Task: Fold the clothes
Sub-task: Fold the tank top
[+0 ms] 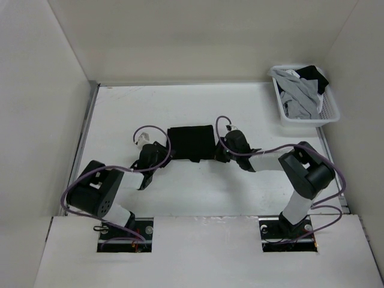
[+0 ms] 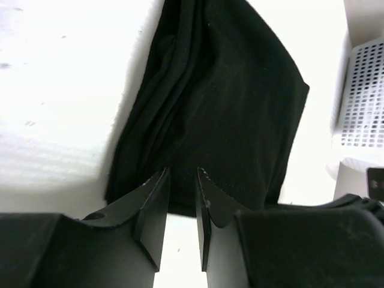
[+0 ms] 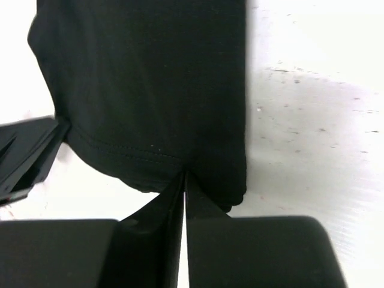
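Note:
The clothes (image 1: 191, 143), a black T-shirt, lie folded into a small rectangle at the table's middle. My left gripper (image 1: 163, 151) sits at the shirt's left edge. In the left wrist view its jaws (image 2: 183, 174) stand a little apart, tips over the stitched hem of the shirt (image 2: 222, 102), bare table showing between the fingers. My right gripper (image 1: 219, 150) is at the shirt's right edge. In the right wrist view it (image 3: 184, 175) is shut, its tips pinching the puckered hem of the black fabric (image 3: 150, 78).
A white mesh basket (image 1: 332, 111) stands at the back right with a light grey garment (image 1: 297, 93) and something black in it; its wall (image 2: 363, 90) shows in the left wrist view. White walls enclose the table on three sides.

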Tool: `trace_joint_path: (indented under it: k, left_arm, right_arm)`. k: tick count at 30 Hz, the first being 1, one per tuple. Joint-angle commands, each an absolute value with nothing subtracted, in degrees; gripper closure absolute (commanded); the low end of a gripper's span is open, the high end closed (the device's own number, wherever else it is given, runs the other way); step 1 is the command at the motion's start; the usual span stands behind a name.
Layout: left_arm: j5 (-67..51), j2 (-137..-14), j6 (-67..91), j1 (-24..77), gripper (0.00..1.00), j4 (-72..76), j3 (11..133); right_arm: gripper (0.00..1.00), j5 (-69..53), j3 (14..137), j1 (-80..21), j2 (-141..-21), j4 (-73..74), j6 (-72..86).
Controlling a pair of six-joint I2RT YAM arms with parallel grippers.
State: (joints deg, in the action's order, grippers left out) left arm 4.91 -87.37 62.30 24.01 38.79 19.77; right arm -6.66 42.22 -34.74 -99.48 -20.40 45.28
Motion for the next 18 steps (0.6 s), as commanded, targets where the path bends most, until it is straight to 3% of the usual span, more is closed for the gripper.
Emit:
trace_joint_path:
  k: [1,7,18]
  left_arm:
    - [4.31,-79.13,61.35,23.07,0.76,39.03,16.88]
    - [7.28,-60.49,57.58,22.19,0.68,23.94,18.54]
    - [13.45,-49.4,48.69,14.56,0.49,1.16,22.5]
  right_arm:
    - [0.9,-6.85,40.96,-33.97,-96.52,-23.47,46.5]
    - [0.68,-7.29,40.43,-34.06,-83.26,-20.31,44.04]
    - [0.54,5.87,30.25,-30.81,-69.09,-25.91,40.17]
